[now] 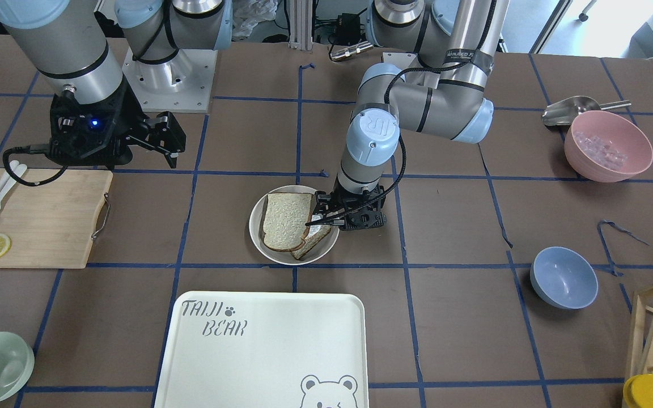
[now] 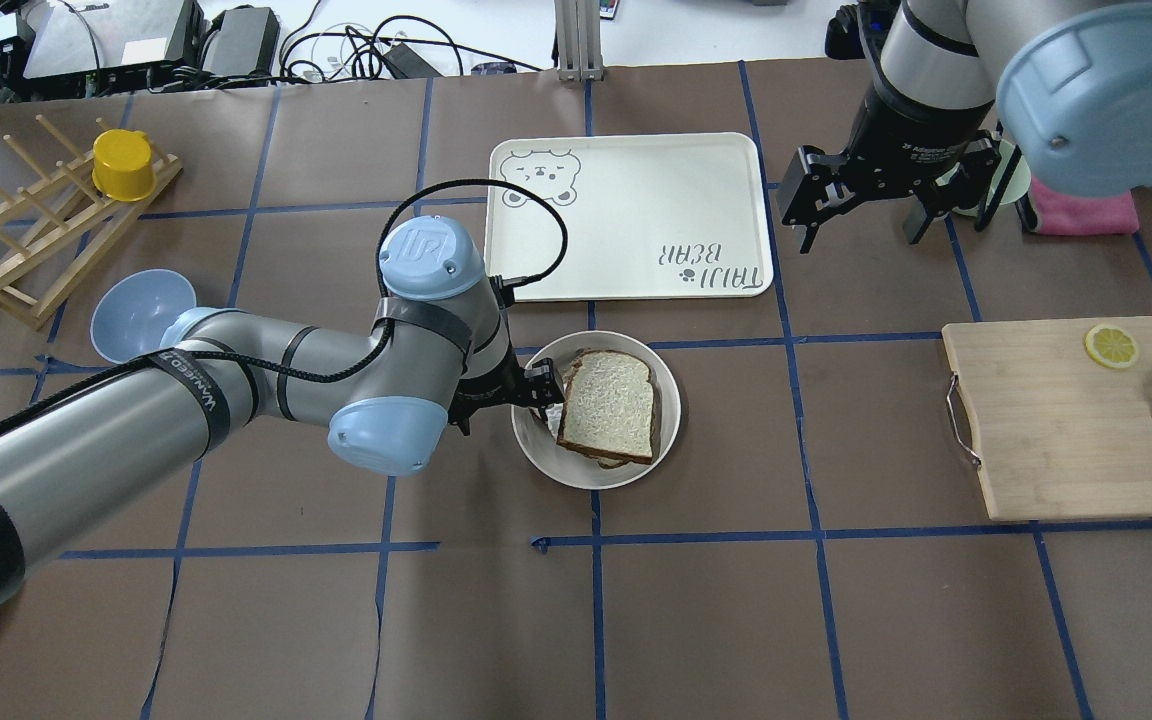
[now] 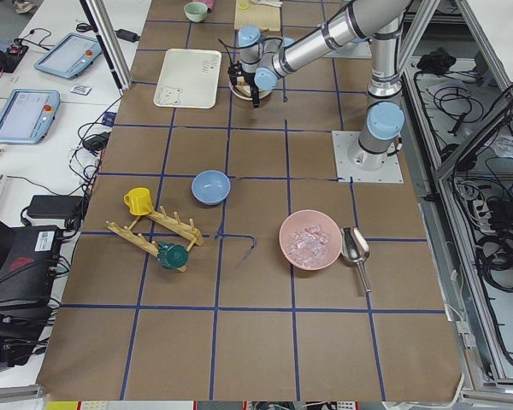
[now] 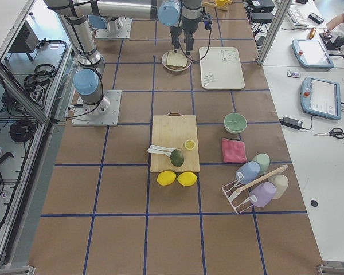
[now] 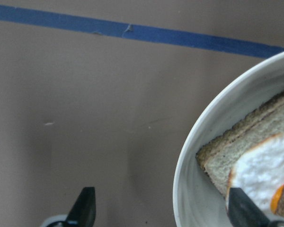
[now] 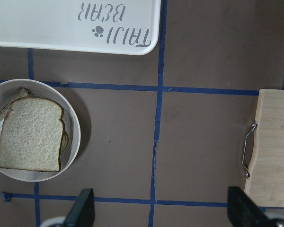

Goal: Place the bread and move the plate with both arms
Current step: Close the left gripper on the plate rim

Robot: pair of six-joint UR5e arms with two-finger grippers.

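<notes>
With the bread (image 2: 608, 405) lying askew on the egg-topped slice (image 5: 220, 163) in the plate (image 2: 670, 420), the left gripper (image 5: 163, 212), fingers spread astride the rim, could tilt the plate and shed the bread if it pinches and lifts alone while the right gripper (image 6: 163, 210), also spread, hovers well apart.

- left arm (image 2: 236, 370): silver-grey tubes, light blue round joint caps, one embossed with a logo and small screws; black cable (image 2: 466, 182) strapped alongside.
- right arm (image 1: 71, 51), upper left: same colours, black wrist housing, blue light.
- base plate (image 1: 170, 79): square, bolted metal.
</notes>
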